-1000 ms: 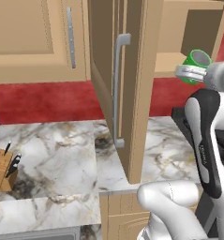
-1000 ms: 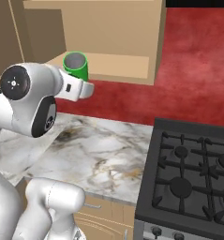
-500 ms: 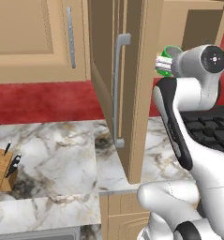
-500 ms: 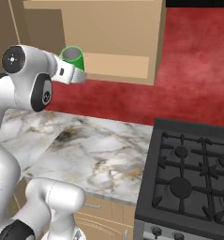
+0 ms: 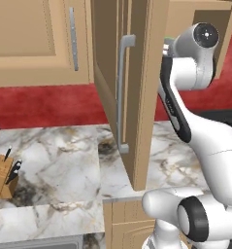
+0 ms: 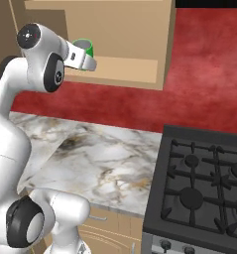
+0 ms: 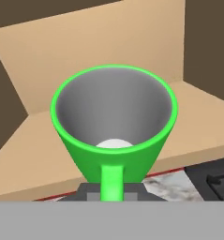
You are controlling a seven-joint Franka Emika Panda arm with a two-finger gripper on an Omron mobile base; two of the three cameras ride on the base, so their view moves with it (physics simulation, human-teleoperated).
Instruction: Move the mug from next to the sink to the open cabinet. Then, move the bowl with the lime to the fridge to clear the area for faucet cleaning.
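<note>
1. gripper [image 6: 84,58] is clamped on the green mug [image 6: 84,49], holding it by the handle; in the hand view the handle [image 7: 112,182] runs straight down between the jaws.
2. mug is upright, mouth up, grey inside with a pale round spot at the bottom; it's raised at the open front of the open cabinet [image 6: 115,37], at its left end in the right base view.
3. can't tell whether the mug's base touches the cabinet's bottom shelf [image 7: 197,122] or sits just above it. hand view puts the shelf's front edge right under the mug.
4. left base view: the cabinet door [image 5: 129,87] stands swung out towards the camera, long grey bar handle [image 5: 122,92] on it; just a sliver of green mug shows past the door's edge, at the arm's wrist.
5. marble counter [image 6: 95,158] below the cabinet; black stove [image 6: 204,183] butts against its right edge.
6. knife block [image 5: 2,172] at the counter's far left edge in the left base view.
</note>
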